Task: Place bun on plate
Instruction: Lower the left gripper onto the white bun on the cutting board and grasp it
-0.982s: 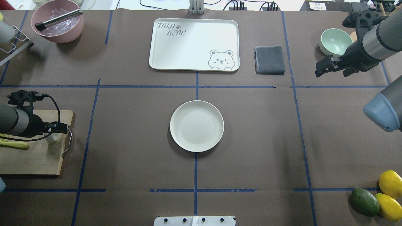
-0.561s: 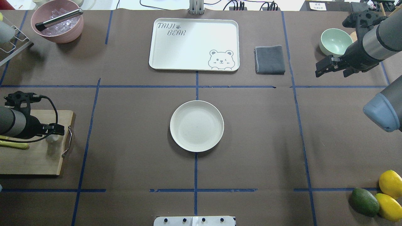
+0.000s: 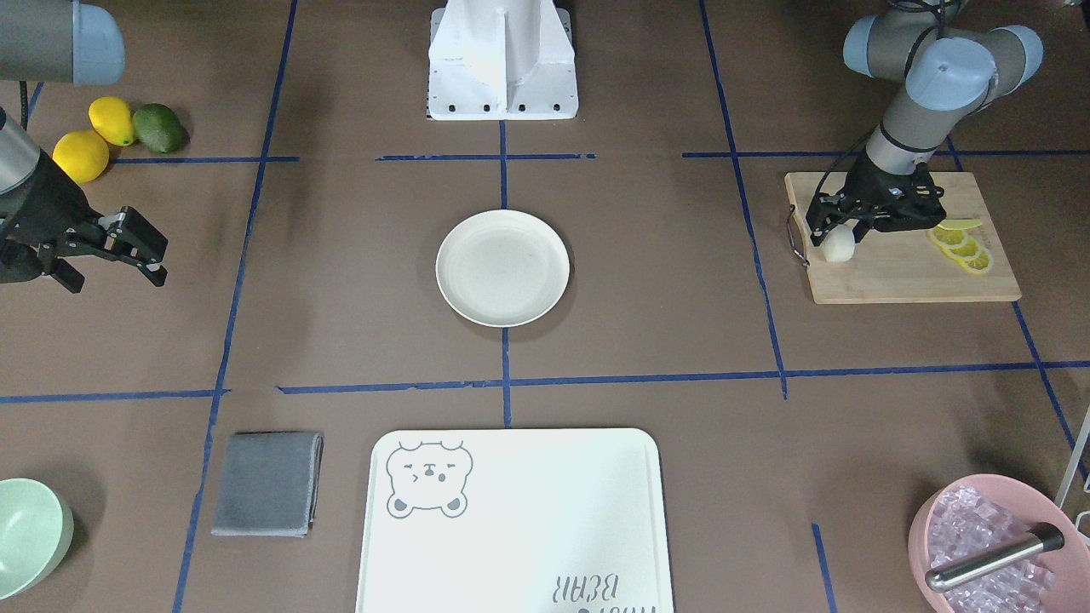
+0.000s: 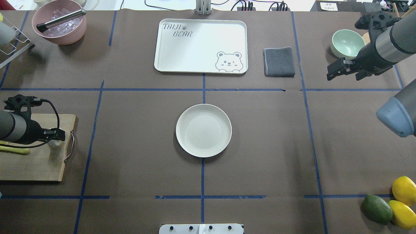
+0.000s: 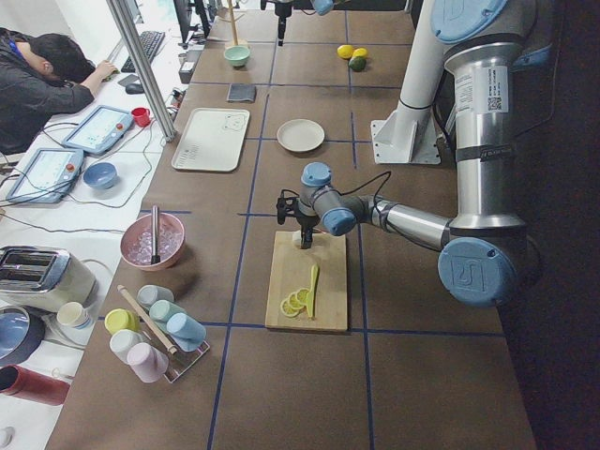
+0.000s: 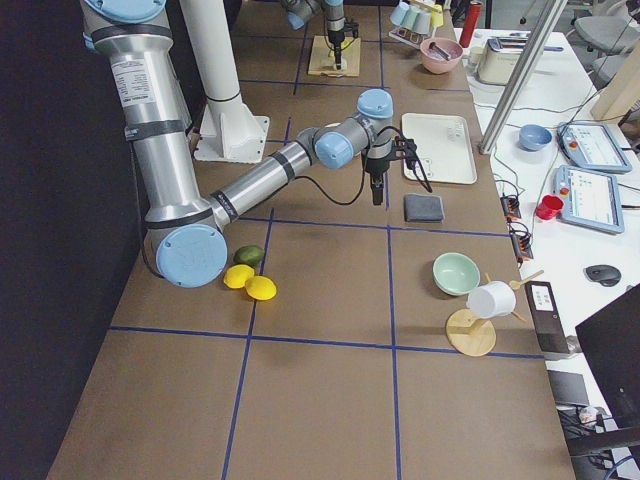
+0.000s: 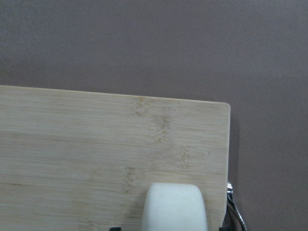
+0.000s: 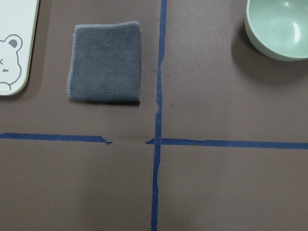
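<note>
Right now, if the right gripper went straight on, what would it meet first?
The right gripper points down: likely bare table by the blue tape crossing, beside the grey cloth; depth is unclear.

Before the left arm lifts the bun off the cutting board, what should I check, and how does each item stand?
1. Left gripper over the bun: ok, the bun sits centred below it on the cutting board.
2. Grip closed on bun: not yet; cannot tell whether it is closing.
3. Plate bare: ok.
4. Nothing lying between board and plate: ok.
5. Right gripper away from plate: ok, open, off by the grey cloth.
6. Lemon slices apart from bun: ok.
</note>
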`<state>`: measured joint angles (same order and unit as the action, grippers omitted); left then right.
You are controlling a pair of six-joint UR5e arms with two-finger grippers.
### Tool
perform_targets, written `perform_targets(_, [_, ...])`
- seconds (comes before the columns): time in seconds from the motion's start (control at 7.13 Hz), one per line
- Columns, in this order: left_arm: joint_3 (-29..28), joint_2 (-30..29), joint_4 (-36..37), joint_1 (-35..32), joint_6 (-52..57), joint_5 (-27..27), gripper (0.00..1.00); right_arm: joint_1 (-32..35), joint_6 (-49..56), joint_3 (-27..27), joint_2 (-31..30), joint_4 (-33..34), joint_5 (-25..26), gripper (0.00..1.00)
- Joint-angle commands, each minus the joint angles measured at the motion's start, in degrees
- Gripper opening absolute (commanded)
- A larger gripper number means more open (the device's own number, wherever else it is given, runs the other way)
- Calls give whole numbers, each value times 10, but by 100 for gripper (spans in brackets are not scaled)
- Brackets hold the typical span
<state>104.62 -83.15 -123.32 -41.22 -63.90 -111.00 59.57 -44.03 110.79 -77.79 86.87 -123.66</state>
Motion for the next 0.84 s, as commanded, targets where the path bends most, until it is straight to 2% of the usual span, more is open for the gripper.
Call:
perform_targets(0.0, [1,1,0,0,0,0,51,0,0,0,-1,0,0,100])
perform_targets(0.28, [1,1,0,-1,0,0,40,-1,-1,2,-1,0,0,100])
perform_targets(0.7, [24,13,5,-2,3,-2,36,0,-2,10,-3,1,-4,100])
